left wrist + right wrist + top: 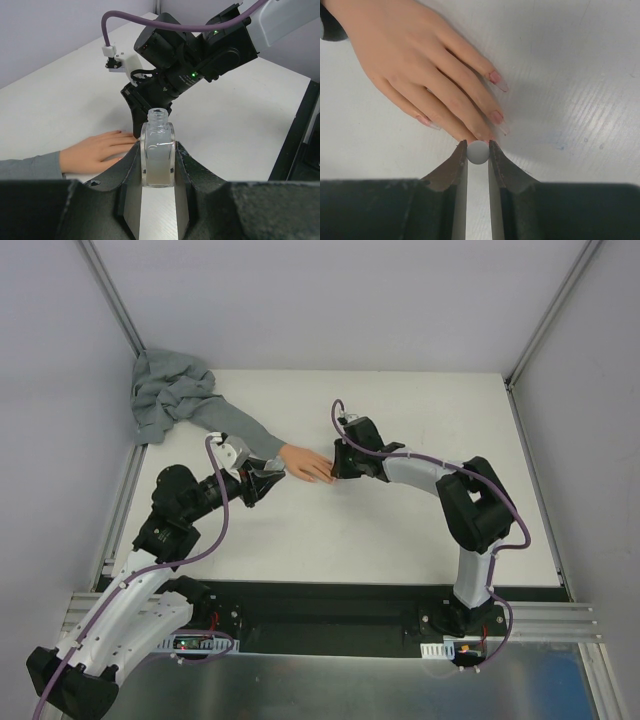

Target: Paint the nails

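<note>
Pale-walled white table (400, 540); left gripper (270, 480) tight on bottle (158, 150), right gripper (337, 465) tight on knob (478, 152).

Pretty tight around the fake hand (306, 464). The right gripper (337, 462) sits right at the fingertips with a grey knob (478, 152) pinched between its fingers, so that end's blocked. The left gripper (268, 480) is just beside the wrist on the near side, clamping an upright open bottle (158, 145), so that flank's blocked too. The far side of the hand is bare table (420, 410), wide open, and so is the near strip between the two arms. The sleeve (172, 398) runs off diagonally and heaps up in the far-left corner. Purple cables (214, 455) loop up above both wrists.
</note>
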